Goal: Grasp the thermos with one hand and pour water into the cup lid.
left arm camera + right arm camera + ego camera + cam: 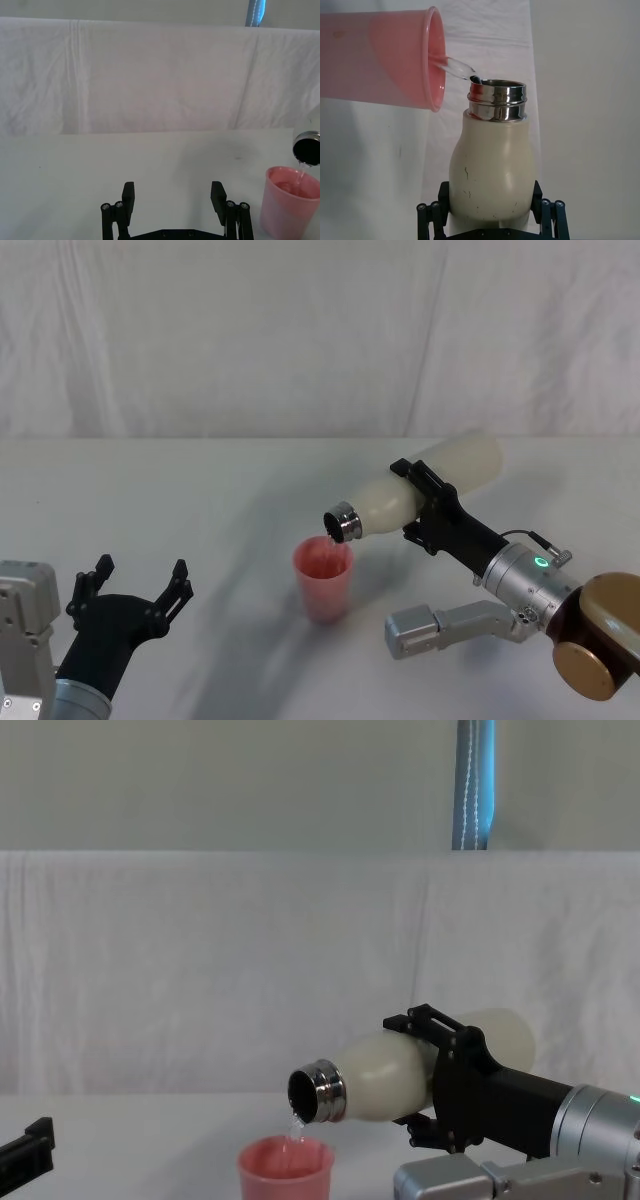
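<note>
Head view: the right gripper [425,502] has its jaws clamped around the body of the thermos [425,488] and has it tipped nearly flat, steel neck pointing down over the cup lid [323,579], which stands on the tabletop [200,490] out in the middle, a bit nearer the front edge. The tilt is there so the mouth hangs right above the rim. The left gripper [138,580] sits parked by the front left corner, jaws spread, holding nothing.

Left wrist view: a thin stream drops from the neck into the cup lid [290,202].

Right wrist view: the jaws pinch the thermos [492,175] around the middle of its body, which keeps the neck free.

Chest view: the thermos mouth sits just above the cup lid [285,1168], apart from it, so I'd say the pour is underway.
</note>
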{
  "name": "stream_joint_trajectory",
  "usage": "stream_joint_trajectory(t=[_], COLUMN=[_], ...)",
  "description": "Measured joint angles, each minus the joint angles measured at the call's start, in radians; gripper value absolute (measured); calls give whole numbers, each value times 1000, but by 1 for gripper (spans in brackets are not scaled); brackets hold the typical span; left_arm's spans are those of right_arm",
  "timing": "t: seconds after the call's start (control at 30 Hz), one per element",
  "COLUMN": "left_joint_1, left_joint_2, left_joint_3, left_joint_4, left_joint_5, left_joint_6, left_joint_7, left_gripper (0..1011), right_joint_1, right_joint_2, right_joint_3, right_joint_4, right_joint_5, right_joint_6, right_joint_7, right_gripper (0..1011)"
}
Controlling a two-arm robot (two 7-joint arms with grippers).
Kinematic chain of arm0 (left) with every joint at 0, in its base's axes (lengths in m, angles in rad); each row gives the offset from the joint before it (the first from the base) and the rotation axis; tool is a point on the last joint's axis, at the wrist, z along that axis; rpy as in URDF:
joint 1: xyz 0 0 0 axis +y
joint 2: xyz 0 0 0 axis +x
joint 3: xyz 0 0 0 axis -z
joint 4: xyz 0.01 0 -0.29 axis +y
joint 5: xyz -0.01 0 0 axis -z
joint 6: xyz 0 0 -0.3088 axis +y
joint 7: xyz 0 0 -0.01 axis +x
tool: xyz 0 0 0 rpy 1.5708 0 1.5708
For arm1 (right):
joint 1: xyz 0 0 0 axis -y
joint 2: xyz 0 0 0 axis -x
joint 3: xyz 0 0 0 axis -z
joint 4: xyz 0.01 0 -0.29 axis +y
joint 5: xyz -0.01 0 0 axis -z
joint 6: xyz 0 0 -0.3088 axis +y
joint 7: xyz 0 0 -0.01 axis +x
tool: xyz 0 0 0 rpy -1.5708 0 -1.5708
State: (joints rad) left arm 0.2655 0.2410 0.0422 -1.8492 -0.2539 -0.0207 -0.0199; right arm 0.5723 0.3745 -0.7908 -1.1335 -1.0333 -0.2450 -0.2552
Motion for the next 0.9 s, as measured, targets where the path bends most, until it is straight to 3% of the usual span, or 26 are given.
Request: stream_joint_trajectory(t=[0.9], left_joint_1=[0], left_joint_2=[0], left_joint_3=[0], left_joint_4=[0], left_joint_5=[0], left_joint_6=[0], left_joint_7=[0], left_gripper=[1001], right_joint_1=[1], right_joint_2=[2], right_joint_3=[-2], right_joint_4=[4], right_joint_5=[3], right_joint_6=[6], right_joint_7=[5], right_gripper=[962])
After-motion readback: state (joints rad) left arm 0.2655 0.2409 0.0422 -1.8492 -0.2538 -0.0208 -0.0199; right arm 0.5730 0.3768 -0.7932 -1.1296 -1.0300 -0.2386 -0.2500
